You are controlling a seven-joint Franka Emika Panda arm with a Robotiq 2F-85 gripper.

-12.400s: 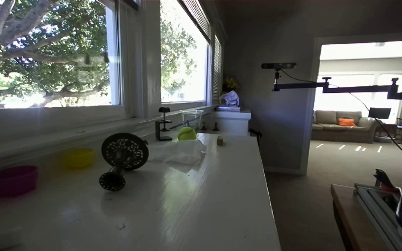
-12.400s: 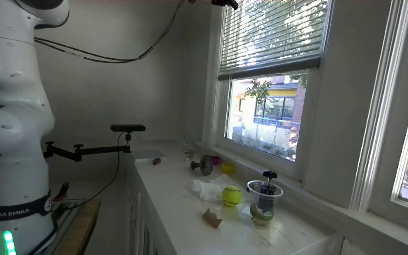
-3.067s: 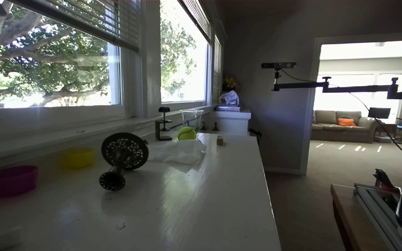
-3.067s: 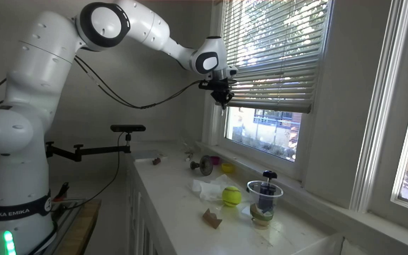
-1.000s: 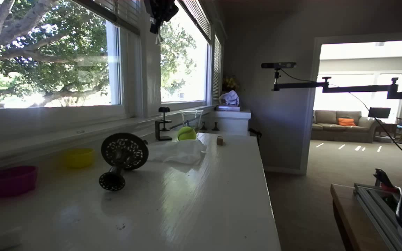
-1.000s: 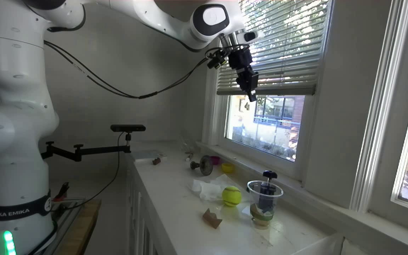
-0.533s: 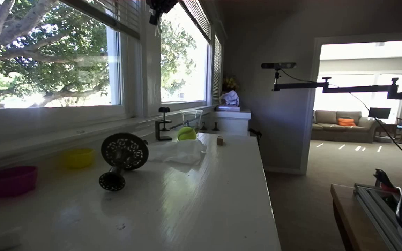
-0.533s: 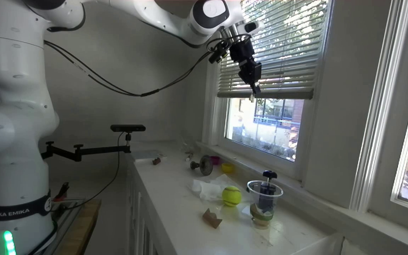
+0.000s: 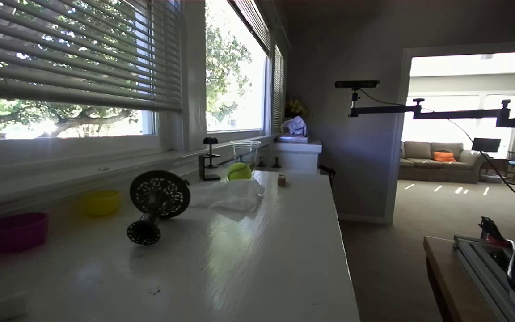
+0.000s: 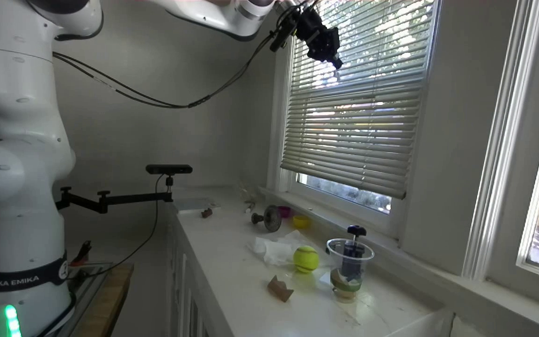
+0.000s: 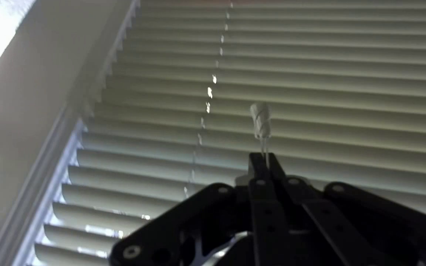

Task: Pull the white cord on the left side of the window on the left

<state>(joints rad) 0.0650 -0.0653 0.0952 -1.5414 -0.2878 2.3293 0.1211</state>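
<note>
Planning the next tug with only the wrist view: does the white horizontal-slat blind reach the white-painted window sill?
Observer: No. In both exterior views a strip of clear window glass shows below the blind, above the white-painted sill.
Operator: OK. I see the thin white cord pinched. How high is the grip?
Observer: In an exterior view the black two-fingered pincer is higher than the blind's long white bottom rail.

Smooth blind slats (image 10: 351,126), glossy painted counter (image 9: 248,261), clear plastic cup (image 10: 349,271), matt cord tassel (image 11: 261,122), perhaps plastic
</note>
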